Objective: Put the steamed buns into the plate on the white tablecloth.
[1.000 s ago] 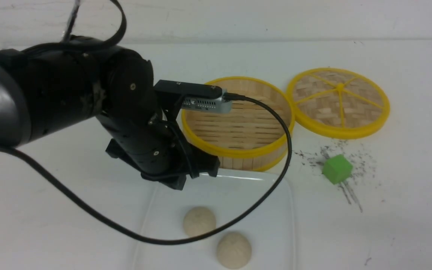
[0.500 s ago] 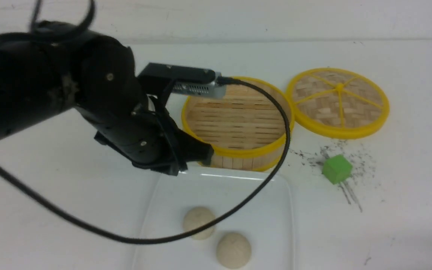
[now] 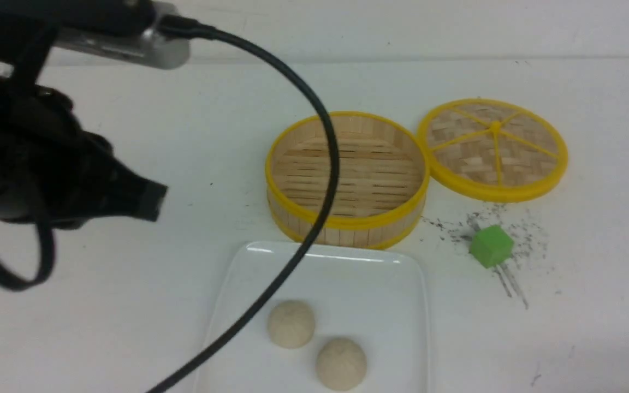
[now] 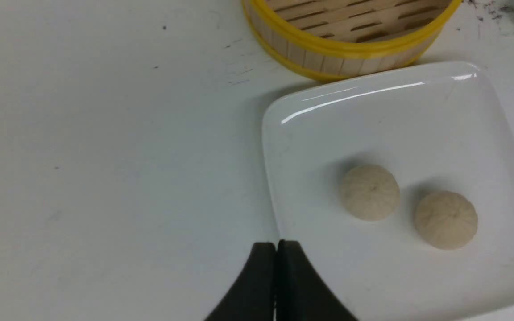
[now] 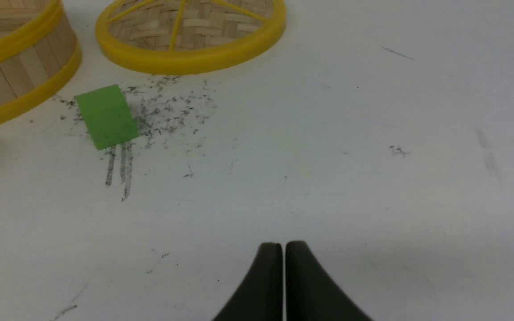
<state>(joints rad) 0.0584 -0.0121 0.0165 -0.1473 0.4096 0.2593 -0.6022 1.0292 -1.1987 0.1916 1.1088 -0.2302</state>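
- Resting just apart from each other, the steamed buns (image 3: 291,324) lie on the plate (image 3: 380,273), on the white tablecloth (image 3: 129,305).
- Left gripper (image 4: 276,249): jaws pressed together, empty, left of the plate.
- Right gripper (image 5: 283,252): jaws together, empty, over bare cloth.
- Steamer basket (image 3: 347,224) just behind the plate; lid (image 3: 493,148) beyond, right.

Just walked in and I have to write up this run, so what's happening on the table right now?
Nothing is being held. Both buns lie side by side on the white plate. The bamboo steamer behind it is empty, with its lid flat beside it. The left claw is shut and empty, above the tablecloth to the left of the plate. The right claw is shut too, over bare cloth near the green cube. The job looks done.
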